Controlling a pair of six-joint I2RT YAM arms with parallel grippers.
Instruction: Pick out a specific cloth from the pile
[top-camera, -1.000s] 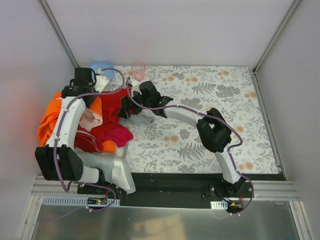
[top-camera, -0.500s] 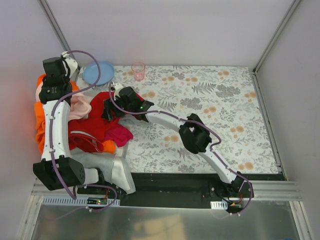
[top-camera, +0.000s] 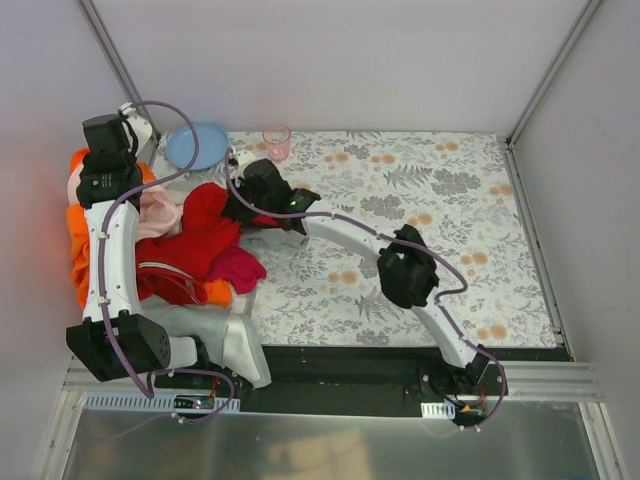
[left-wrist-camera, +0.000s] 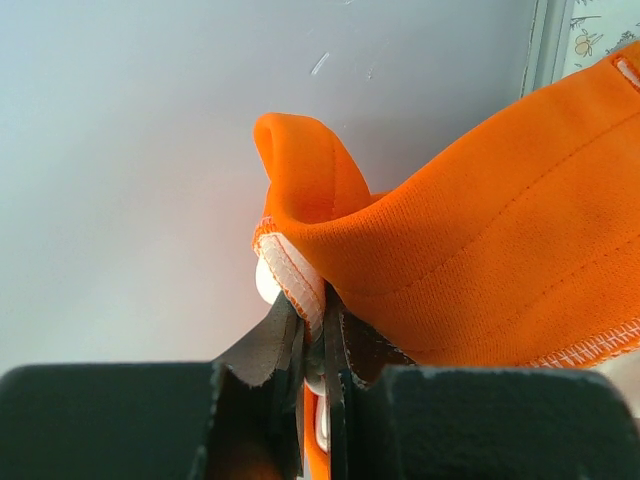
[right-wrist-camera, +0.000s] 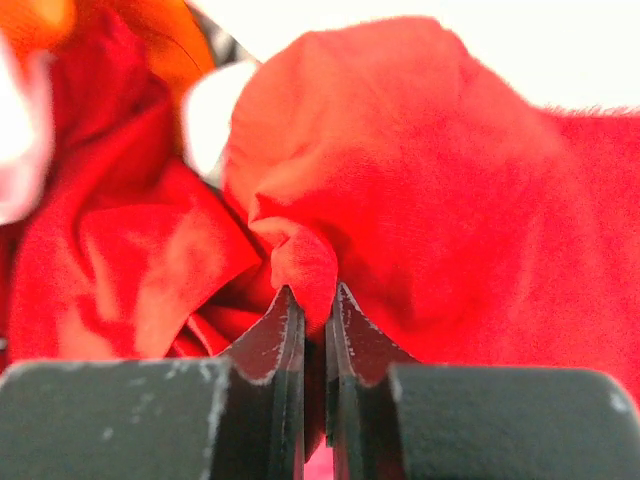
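The cloth (top-camera: 205, 232), large and scarlet red, lies bunched on the pile (top-camera: 150, 262) at the table's left side. My right gripper (top-camera: 233, 207) is shut on a raised fold of it. In the right wrist view the red cloth (right-wrist-camera: 450, 180) fills the frame, and a fold is pinched between the tips of my right gripper (right-wrist-camera: 315, 300). My left gripper (top-camera: 100, 165) is up by the left wall. It is shut on the white-hemmed edge of an orange cloth (left-wrist-camera: 480, 250), which shows clamped in my left gripper (left-wrist-camera: 318, 318) in the left wrist view.
A magenta cloth (top-camera: 240, 268) and a pale pink cloth (top-camera: 157, 210) lie in the pile. A blue plate (top-camera: 197, 145) and a pink cup (top-camera: 277, 140) stand at the back edge. The left wall (top-camera: 40, 200) is close to the left arm.
My right gripper went from wide open to shut on the red cloth, and the fold has risen slightly. The left arm swung to the back left with the orange cloth, then held still.
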